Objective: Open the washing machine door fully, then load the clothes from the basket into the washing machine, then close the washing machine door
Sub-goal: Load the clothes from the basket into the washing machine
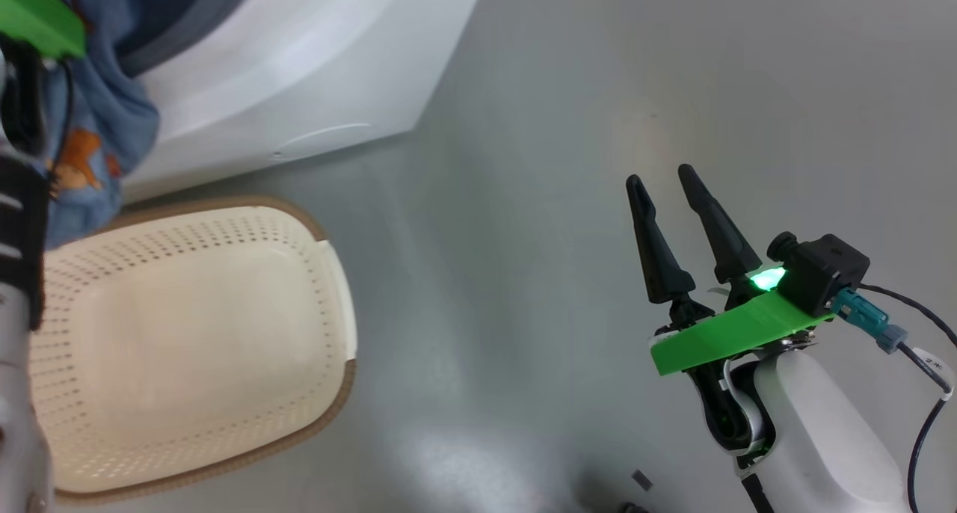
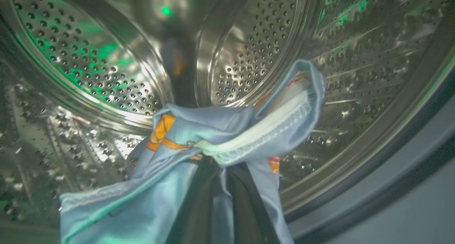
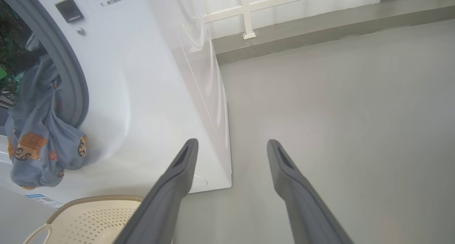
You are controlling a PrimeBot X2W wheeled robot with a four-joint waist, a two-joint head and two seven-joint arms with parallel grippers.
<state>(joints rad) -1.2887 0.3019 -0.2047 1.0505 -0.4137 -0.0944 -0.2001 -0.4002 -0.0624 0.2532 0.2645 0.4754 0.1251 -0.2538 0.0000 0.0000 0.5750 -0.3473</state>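
left gripper (image 2: 225, 165): fingers pressed together, pinching a fold of the clothes (image 2: 227, 130); fabric wraps over both tips.
ahead of fingers: steel drum (image 2: 256, 44) straight along the finger axis, with open space beyond the pinched fold.
clothes axis: the pinched end is at the drum mouth. The rest trails back over the grey seal (image 3: 67, 69) and hangs down the white front of the washing machine (image 3: 142, 94), outside the opening.
key relation: grip point inside, bulk outside and lower. My read is that it needs to go deeper before release, or the tail stays across the seal.
basket (image 1: 336, 326): on the floor just below the machine front, looks emptied.
right gripper (image 1: 660, 175): fingers spread wide, holding nothing, over bare floor (image 1: 523, 199) well right of the basket.
nearer arm: left, by a wide margin.
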